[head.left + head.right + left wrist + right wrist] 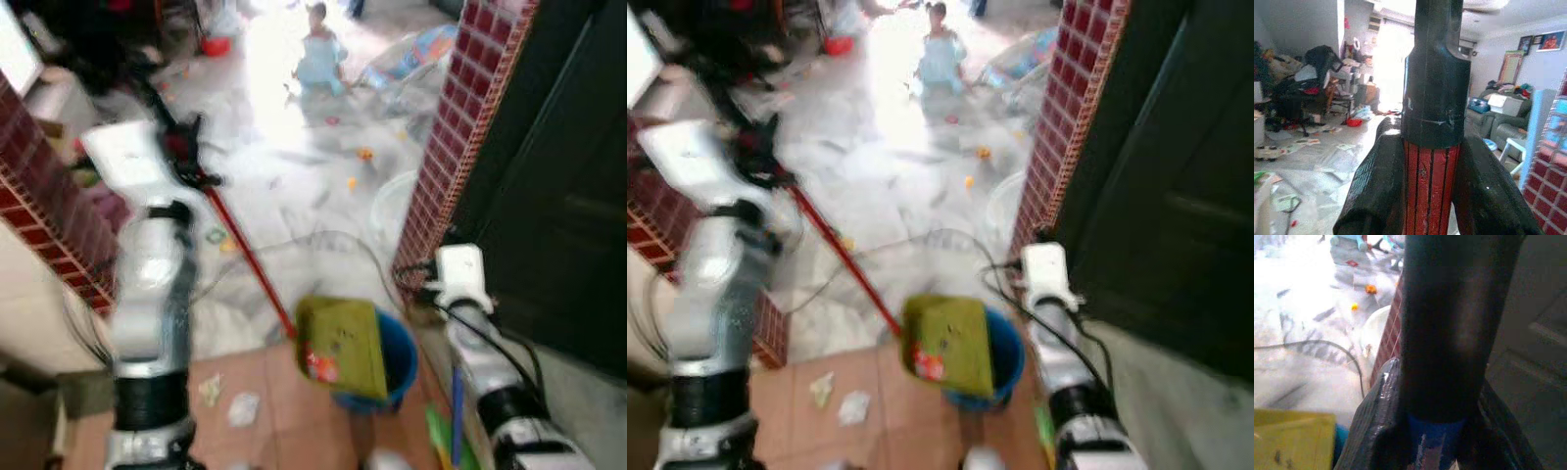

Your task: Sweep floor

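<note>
Left gripper [1422, 196]: closed on a red, black-striped handle [1429, 188] with a black cap above the grip; one black finger [1374, 191] presses each side of it.
Left arm [152, 284]: raised at the robot's left, wrist up near a brick wall [44, 211].
Red handle: runs down from the left gripper, slanting toward the robot's right, to a dustpan [343, 348].
Dustpan: yellow-green, tilted, held over a blue bucket [397, 367]; something red and white lies at its lower left edge.
Bucket: stands on the terracotta tiles [274, 411], just beside the base of a brick pillar [456, 137].
Right gripper [1435, 443]: closed on a blue shaft [1432, 445] topped by a thick black grip [1449, 328]; its fingers [1374, 426] squeeze both sides.
Right arm [485, 362]: low at the robot's right, beside the pillar and a dark door [558, 186].
Broom head: I cannot tell where it is; a blue shaft and something green show blurred below the right wrist.
Litter: two pale scraps [230, 403] on the tiles, between the left arm and the bucket.
Floor beyond: pale marble [294, 176], strewn with small orange and red bits; a thin cable [333, 240] curves across it.
Person: small figure in light blue [318, 54], sitting far back on the marble in bright light.
Sharpness: both eye views are blurred.
</note>
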Controlling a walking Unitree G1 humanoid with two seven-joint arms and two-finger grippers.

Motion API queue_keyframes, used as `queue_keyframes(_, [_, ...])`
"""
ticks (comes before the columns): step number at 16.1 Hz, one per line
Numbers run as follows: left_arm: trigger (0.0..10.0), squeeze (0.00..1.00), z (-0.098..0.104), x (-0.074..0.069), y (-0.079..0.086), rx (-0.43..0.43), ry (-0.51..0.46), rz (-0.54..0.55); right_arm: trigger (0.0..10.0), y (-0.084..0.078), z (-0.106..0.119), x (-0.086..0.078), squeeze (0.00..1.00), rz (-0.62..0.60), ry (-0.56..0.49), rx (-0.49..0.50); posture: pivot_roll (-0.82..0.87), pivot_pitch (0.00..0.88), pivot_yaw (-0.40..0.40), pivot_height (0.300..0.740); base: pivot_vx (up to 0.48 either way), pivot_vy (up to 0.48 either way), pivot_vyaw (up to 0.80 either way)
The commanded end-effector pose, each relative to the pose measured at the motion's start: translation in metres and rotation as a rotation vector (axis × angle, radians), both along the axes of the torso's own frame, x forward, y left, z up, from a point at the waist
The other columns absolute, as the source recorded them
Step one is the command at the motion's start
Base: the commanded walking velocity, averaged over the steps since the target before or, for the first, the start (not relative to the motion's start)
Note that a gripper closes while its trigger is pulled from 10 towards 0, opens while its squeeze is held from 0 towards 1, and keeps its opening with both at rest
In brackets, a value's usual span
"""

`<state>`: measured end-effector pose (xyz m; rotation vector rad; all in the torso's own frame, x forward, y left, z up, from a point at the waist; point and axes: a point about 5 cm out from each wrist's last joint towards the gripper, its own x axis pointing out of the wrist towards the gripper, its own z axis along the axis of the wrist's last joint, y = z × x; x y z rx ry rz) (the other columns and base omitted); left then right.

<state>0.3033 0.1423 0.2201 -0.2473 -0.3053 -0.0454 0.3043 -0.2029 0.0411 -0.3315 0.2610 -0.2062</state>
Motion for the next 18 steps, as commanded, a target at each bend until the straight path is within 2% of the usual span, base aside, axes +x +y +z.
queue_keyframes(1, [10.0, 0.0, 0.013, -0.003, 0.008, 0.001, -0.078, 0.029, 10.0, 0.004, 0.005, 0.004, 0.0, 0.031, -0.018, -0.045, -0.04, 0.0, 0.021, 0.74, 0.379, -0.289, 0.0])
queue_keyframes(2, [10.0, 0.0, 0.012, -0.004, 0.008, 0.007, -0.079, 0.03, 10.0, 0.004, 0.005, 0.004, 0.0, 0.032, -0.018, -0.046, -0.04, 0.0, 0.021, 0.74, 0.0, 0.0, 0.0])
queue_keyframes(3, [10.0, 0.0, 0.013, -0.005, 0.004, 0.071, -0.102, 0.021, 10.0, 0.004, 0.005, 0.004, 0.0, 0.035, -0.019, -0.049, -0.04, 0.0, 0.02, 0.74, 0.0, 0.0, 0.0])
queue_keyframes(5, [10.0, 0.0, 0.014, -0.007, -0.002, 0.139, -0.134, -0.006, 10.0, 0.003, 0.005, 0.003, 0.0, 0.035, -0.017, -0.05, -0.04, 0.0, 0.018, 0.74, 0.0, 0.0, 0.0])
queue_keyframes(6, [10.0, 0.0, 0.013, -0.008, -0.01, 0.206, -0.161, -0.043, 10.0, 0.002, 0.005, 0.003, 0.0, 0.035, -0.018, -0.052, -0.04, 0.0, 0.017, 0.74, 0.0, 0.0, 0.0])
queue_keyframes(10, [10.0, 0.0, 0.009, -0.012, -0.036, 0.246, -0.196, -0.19, 10.0, 0.003, 0.005, 0.003, 0.0, 0.039, -0.021, -0.053, -0.05, 0.0, 0.016, 0.74, 0.0, 0.0, 0.0])
queue_keyframes(13, [10.0, 0.0, 0.013, -0.026, -0.069, 0.407, -0.277, -0.411, 10.0, 0.002, 0.005, 0.003, 0.0, 0.033, -0.022, -0.048, -0.05, 0.0, 0.017, 0.74, 0.0, 0.0, 0.0])
queue_keyframes(16, [10.0, 0.0, 0.013, -0.039, -0.08, 0.543, -0.323, -0.545, 10.0, 0.002, 0.005, 0.004, 0.0, 0.035, -0.019, -0.043, -0.05, 0.0, 0.015, 0.74, 0.0, 0.0, 0.0])
queue_keyframes(17, [10.0, 0.0, 0.014, -0.043, -0.083, 0.61, -0.355, -0.575, 10.0, 0.002, 0.005, 0.004, 0.0, 0.036, -0.019, -0.042, -0.04, 0.0, 0.01, 0.74, 0.0, 0.0, 0.0])
queue_keyframes(18, [10.0, 0.0, 0.015, -0.049, -0.089, 0.725, -0.41, -0.625, 10.0, 0.002, 0.005, 0.004, 0.0, 0.04, -0.02, -0.041, -0.04, 0.0, 0.007, 0.74, 0.0, 0.0, 0.0])
